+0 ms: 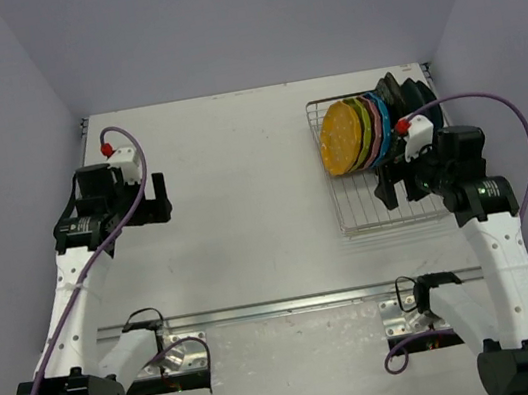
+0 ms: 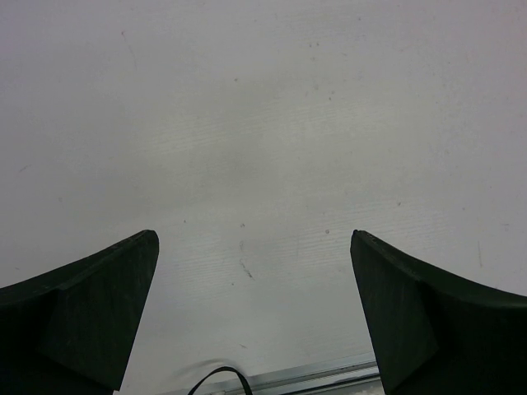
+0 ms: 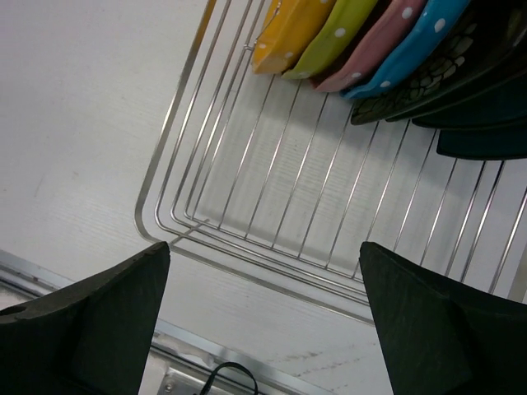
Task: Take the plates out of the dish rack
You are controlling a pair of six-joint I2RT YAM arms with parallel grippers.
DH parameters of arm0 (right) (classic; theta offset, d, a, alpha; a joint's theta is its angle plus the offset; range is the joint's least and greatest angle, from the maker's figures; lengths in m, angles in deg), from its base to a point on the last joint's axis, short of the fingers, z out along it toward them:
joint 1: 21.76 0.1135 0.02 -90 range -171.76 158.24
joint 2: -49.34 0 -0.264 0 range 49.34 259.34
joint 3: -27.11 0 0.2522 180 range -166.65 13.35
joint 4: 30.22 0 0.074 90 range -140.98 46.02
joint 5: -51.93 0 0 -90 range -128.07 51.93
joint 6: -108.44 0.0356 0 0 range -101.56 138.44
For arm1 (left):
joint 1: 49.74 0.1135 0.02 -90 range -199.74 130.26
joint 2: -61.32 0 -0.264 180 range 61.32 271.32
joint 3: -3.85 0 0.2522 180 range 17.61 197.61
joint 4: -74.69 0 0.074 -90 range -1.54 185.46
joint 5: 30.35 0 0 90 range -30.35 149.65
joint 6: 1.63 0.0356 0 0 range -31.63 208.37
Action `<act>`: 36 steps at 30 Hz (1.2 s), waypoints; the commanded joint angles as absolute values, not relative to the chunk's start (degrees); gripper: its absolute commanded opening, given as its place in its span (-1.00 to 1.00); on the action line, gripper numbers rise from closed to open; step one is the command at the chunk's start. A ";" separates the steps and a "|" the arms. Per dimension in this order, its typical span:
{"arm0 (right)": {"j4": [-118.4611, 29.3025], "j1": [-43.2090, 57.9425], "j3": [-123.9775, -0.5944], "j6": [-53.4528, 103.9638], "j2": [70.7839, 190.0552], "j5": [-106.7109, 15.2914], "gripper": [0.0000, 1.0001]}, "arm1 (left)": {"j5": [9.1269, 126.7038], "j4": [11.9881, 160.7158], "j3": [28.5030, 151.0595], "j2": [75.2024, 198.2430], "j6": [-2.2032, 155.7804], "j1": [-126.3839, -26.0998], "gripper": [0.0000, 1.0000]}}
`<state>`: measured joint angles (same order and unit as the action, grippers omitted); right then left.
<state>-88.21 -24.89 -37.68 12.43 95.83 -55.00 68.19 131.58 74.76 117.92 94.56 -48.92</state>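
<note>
The dish rack (image 1: 380,210) is a silver wire rack on the right side of the table. Plates stand on edge in its far half: orange (image 1: 340,139) in front, then yellow-green (image 1: 362,125), pink (image 1: 372,129), blue (image 1: 382,122) and dark ones (image 1: 401,96) behind. In the right wrist view the orange plate (image 3: 288,29), yellow-green (image 3: 342,33), pink (image 3: 387,45), blue (image 3: 416,41), black floral (image 3: 445,74) and dark teal (image 3: 486,123) plates lean above the rack's (image 3: 170,115) bare near half. My right gripper (image 1: 400,190) (image 3: 263,251) hangs open over that near half, holding nothing. My left gripper (image 1: 155,197) (image 2: 254,239) is open over bare table at the left.
A metal rail (image 1: 292,304) runs across the near edge of the table, between the arm bases. Grey walls close in the table on the left, right and far sides. A thin black cable (image 2: 218,374) loops by the rail below the left gripper.
</note>
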 commanded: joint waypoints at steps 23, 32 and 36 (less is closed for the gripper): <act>-83.47 -11.56 -77.41 24.83 137.84 -39.12 0.33 | 61.47 128.03 75.74 120.35 93.55 -49.13 1.00; -82.04 -8.49 -78.83 25.02 144.96 -28.51 0.25 | 59.99 127.67 74.67 119.52 93.55 -49.11 1.00; -81.77 -8.05 -79.82 24.68 147.70 -26.88 0.24 | 59.92 127.48 74.57 119.59 93.55 -49.13 1.00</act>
